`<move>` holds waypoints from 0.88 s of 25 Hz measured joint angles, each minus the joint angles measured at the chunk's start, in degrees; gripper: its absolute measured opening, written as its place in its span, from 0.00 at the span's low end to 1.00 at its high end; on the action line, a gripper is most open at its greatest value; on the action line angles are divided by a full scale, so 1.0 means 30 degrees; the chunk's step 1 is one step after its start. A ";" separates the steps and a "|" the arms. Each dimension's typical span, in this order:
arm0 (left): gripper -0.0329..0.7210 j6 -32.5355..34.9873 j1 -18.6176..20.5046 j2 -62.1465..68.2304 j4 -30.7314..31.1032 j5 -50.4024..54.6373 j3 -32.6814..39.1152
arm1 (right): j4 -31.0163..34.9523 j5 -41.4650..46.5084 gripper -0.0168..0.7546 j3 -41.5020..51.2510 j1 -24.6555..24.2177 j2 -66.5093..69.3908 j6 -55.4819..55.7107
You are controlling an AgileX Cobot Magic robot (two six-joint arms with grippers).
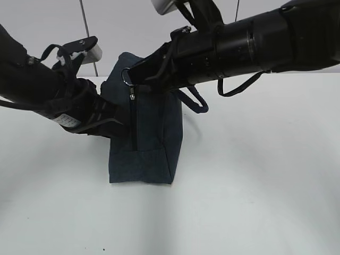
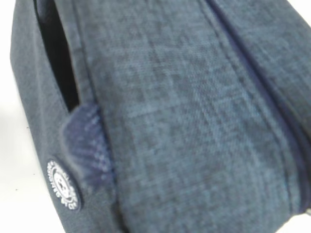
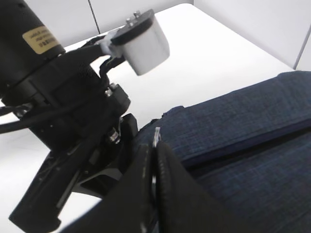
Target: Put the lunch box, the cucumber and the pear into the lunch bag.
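A white table [image 1: 255, 175] carries the scene — plain, matte, pale all over. One thing stands directly on it: the navy bag [image 1: 151, 143], upright near the middle, its zipper side facing the camera.

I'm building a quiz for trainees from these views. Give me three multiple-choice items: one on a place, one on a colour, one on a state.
1. Where does the lunch bag stand? A on the white table; B on a shelf; C in a basket.
2. The bag's colour? A red; B dark navy; C yellow.
3. The right gripper: how are its jaws? A wide open; B shut on the ring pull; C shut on a pear.
Key: 1A, it rests on the tabletop; 2B, navy fabric in every view; 3B, silver ring pinched between closed jaws.
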 joint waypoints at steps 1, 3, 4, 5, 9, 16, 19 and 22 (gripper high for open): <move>0.23 0.0000 0.0000 0.0000 0.0000 0.0000 0.0000 | 0.0036 -0.0130 0.03 -0.0035 0.0000 0.0000 0.0000; 0.23 0.0000 0.0000 0.0000 0.0000 0.0000 0.0000 | 0.0113 -0.0262 0.03 -0.0092 0.0000 0.0000 0.0000; 0.23 0.0000 -0.0217 0.0000 0.0048 -0.0092 0.0000 | 0.0145 -0.0313 0.03 -0.0119 0.0000 0.0000 0.0000; 0.23 0.0000 -0.0406 0.0007 0.0101 -0.0154 0.0000 | 0.0151 -0.0309 0.03 -0.0156 0.0000 0.0000 0.0000; 0.23 0.0000 -0.0618 0.0081 0.0133 -0.0019 0.0000 | 0.0462 -0.0309 0.03 -0.0209 0.0000 0.0168 0.0037; 0.23 0.0000 -0.0618 0.0100 0.0153 0.0145 0.0000 | 0.0667 -0.0322 0.03 -0.0285 0.0000 0.0409 0.0037; 0.23 0.0000 -0.0618 0.0100 0.0171 0.0152 0.0000 | 0.0667 -0.0322 0.03 -0.0285 0.0000 0.0409 0.0037; 0.24 0.0000 -0.0618 0.0100 0.0171 0.0213 0.0000 | 0.0667 -0.0352 0.03 -0.0285 0.0000 0.0409 0.0061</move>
